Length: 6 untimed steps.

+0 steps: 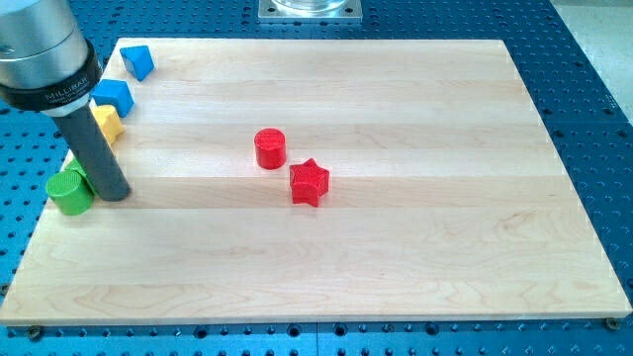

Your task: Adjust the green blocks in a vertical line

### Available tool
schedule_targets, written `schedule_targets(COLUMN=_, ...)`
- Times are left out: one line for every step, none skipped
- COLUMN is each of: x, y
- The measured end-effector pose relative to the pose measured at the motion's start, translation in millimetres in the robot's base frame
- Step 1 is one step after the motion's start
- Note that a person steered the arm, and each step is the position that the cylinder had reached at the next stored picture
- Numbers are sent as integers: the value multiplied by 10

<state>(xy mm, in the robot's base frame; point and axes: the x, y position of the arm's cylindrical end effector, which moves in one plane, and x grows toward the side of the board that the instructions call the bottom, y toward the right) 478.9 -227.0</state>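
Progress is looking partial: my tip (114, 195), a bare clawless rod gripping nothing, is touching the green cylinder (69, 191), another green bit (76, 160) peeking behind.

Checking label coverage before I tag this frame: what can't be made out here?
- Second green block: a green sliver shows behind the rod in the camera view; shape and extent hidden by the rod, so it may not be separate from the green cylinder.
- Yellow block: partly covered by the rod, shape unclear.
- My tip: contact with the green cylinder cannot be confirmed.
- Arm above the rod: cut off by the view's top-left edge.
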Motion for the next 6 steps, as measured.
schedule_targets(x=-30, y=30)
schedule_targets(x=-171, y=109)
schedule_targets(x=-176, y=109)
schedule_targets(x=-176, y=108)
schedule_targets(x=-176, y=71)
schedule_targets(x=-176, y=-12)
